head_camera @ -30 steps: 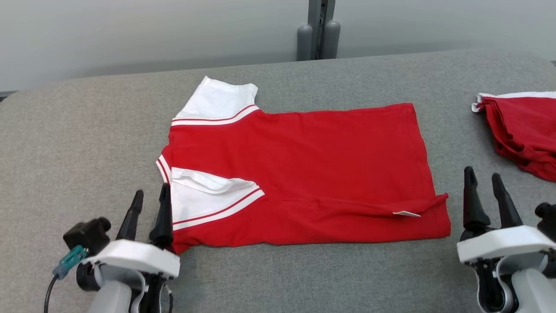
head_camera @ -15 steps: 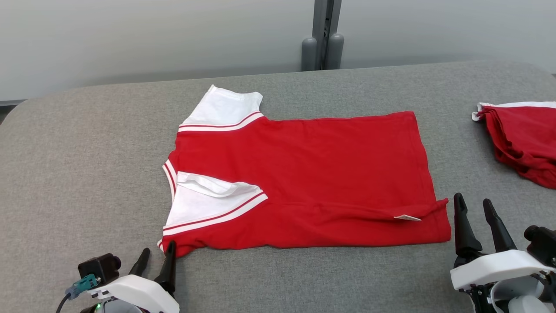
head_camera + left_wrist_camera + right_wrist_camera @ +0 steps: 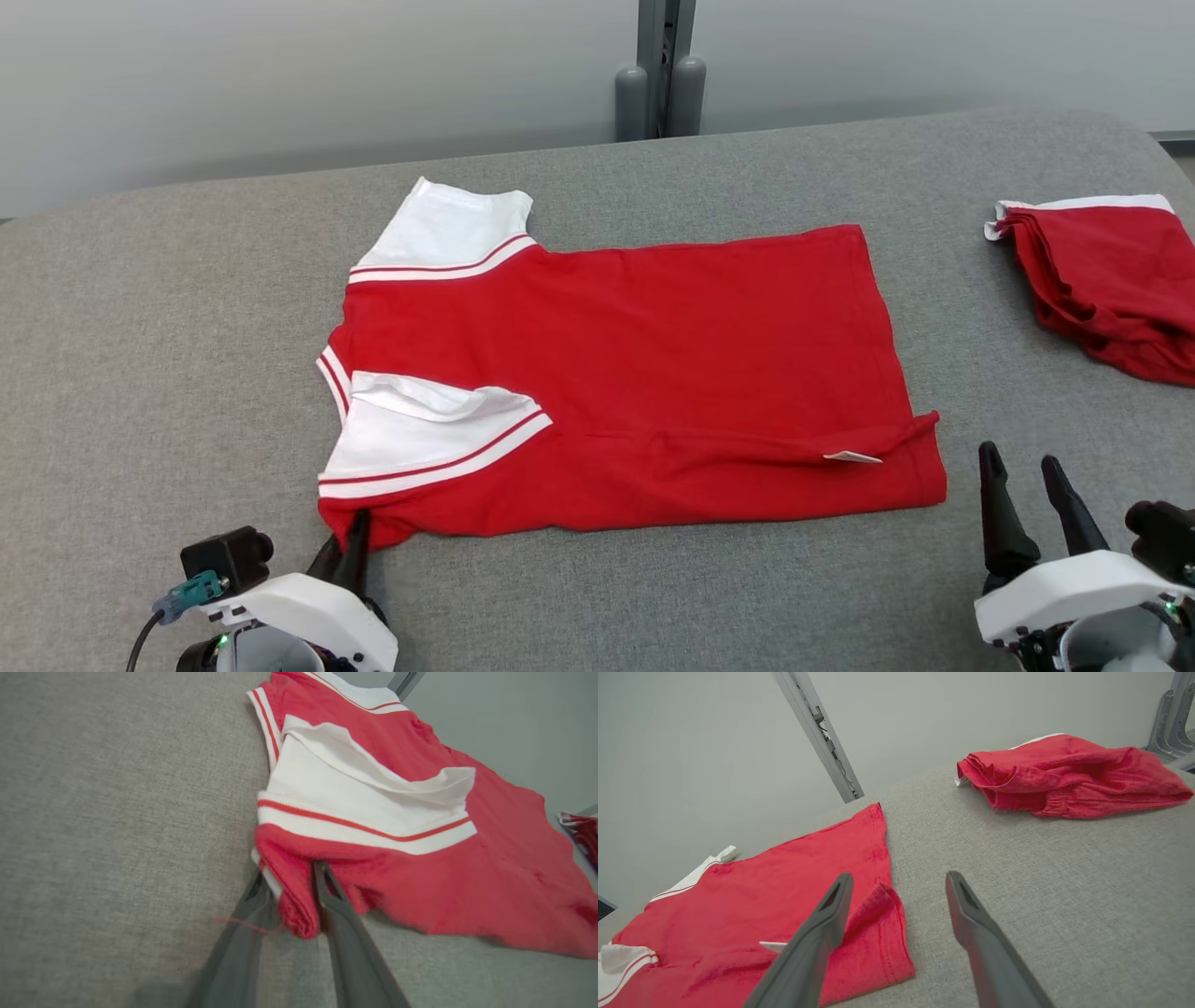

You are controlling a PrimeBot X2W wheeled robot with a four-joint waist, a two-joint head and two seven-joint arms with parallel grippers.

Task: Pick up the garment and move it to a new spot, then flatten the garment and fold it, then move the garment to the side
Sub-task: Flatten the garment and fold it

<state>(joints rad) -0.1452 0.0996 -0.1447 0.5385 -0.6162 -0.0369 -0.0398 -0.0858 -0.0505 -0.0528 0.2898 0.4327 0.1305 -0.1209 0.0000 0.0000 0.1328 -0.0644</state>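
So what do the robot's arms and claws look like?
The left claw and right claw each have two long, dark, tapered fingers on a white housing. A black camera block with a teal plug and black cable sits beside the left claw.

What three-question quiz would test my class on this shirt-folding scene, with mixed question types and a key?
1. True or false: the right end effector is gripping the red shirt.
2. Which part of the red shirt does the left end effector pinch? A) the corner just below the near white sleeve; B) the hem corner by the tag; C) the far sleeve.
3. Fill in: the second red garment lies on the robot's ___ side of the table.
Key: 1 false, it stands open beside the hem, touching nothing; 2 A; 3 right.
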